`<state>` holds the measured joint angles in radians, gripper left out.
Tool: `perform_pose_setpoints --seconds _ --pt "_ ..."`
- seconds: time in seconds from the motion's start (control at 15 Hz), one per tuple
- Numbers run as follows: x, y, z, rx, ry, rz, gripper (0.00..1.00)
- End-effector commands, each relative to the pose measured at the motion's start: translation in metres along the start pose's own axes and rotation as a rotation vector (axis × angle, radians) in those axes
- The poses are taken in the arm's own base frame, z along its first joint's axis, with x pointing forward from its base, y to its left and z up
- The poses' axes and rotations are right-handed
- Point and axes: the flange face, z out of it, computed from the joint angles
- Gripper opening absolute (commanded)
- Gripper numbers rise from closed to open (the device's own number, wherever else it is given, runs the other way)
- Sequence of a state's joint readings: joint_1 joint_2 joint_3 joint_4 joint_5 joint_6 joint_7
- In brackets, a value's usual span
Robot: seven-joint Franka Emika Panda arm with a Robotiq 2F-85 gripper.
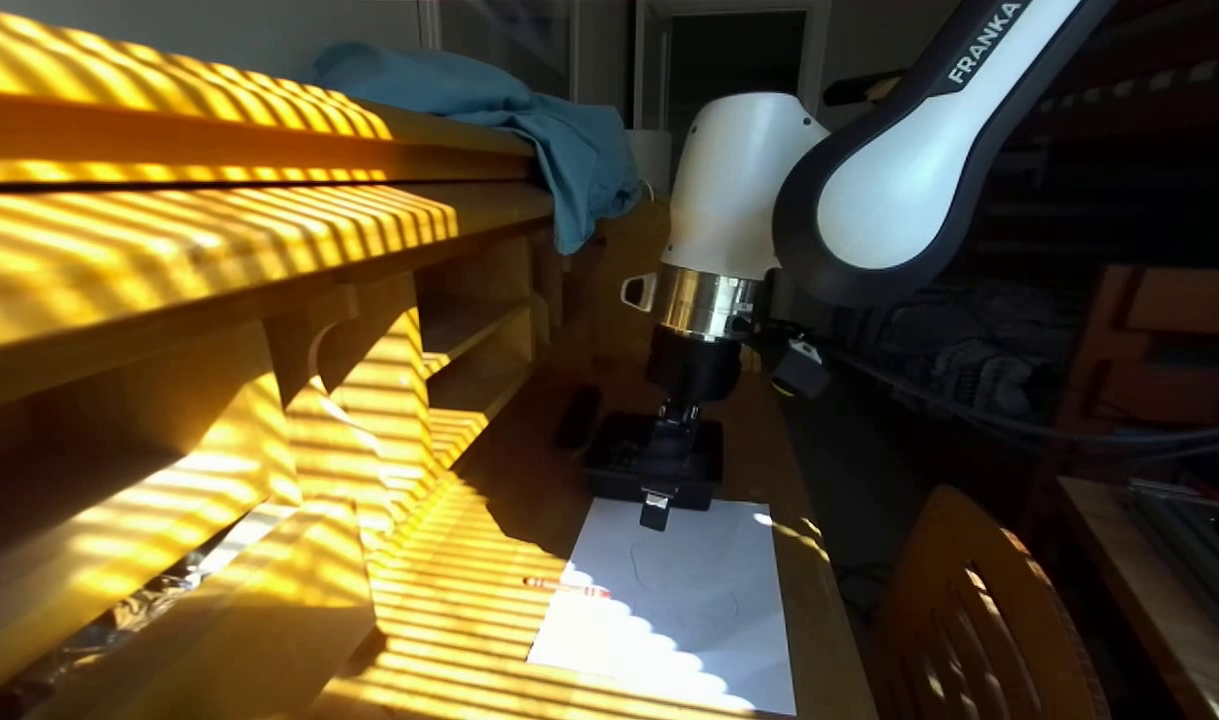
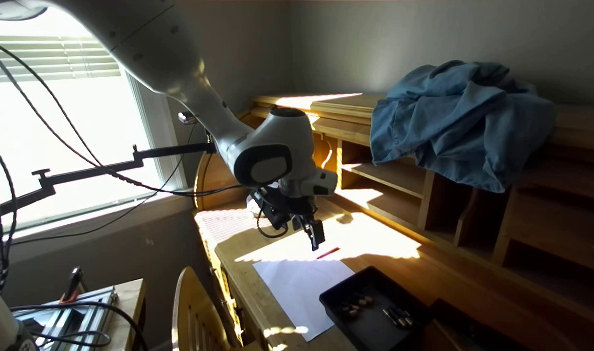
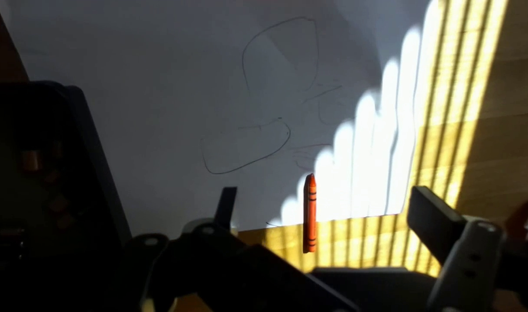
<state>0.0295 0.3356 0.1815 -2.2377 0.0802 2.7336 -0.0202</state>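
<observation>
We see the gripper (image 3: 324, 201) hanging above the wooden desk (image 1: 459, 580), its two fingers (image 3: 435, 221) spread wide apart with nothing held in them. In the wrist view the orange crayon (image 3: 312, 216) lies in the gap between them, lower down on the desk and apart from both. Its tip rests on the white paper (image 3: 134, 86), while its blunt end reaches past the paper's edge onto sunlit wood, on the side facing the hutch (image 2: 387, 174). On the paper we make out thin dark loops, with faint reddish strokes near the crayon's tip. The sheet lies close to the desk's front edge, by the slatted chair (image 1: 954, 540). At its neighbouring edge sits a black tray (image 3: 100, 173) holding several short sticks (image 3: 31, 160), too dark for us to name. A blue cloth (image 2: 462, 126) drapes over the hutch's top edge.
</observation>
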Motion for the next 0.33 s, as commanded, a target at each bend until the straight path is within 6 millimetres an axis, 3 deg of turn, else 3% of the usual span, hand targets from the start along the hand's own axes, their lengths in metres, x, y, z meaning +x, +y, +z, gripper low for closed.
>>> perform_pose_setpoints --seconds 0.0,0.27 --pt "-0.0003 0.0012 -0.0022 -0.003 0.001 0.002 1.0" --pt "-0.0021 0.0032 -0.003 -0.006 0.0 0.004 1.0"
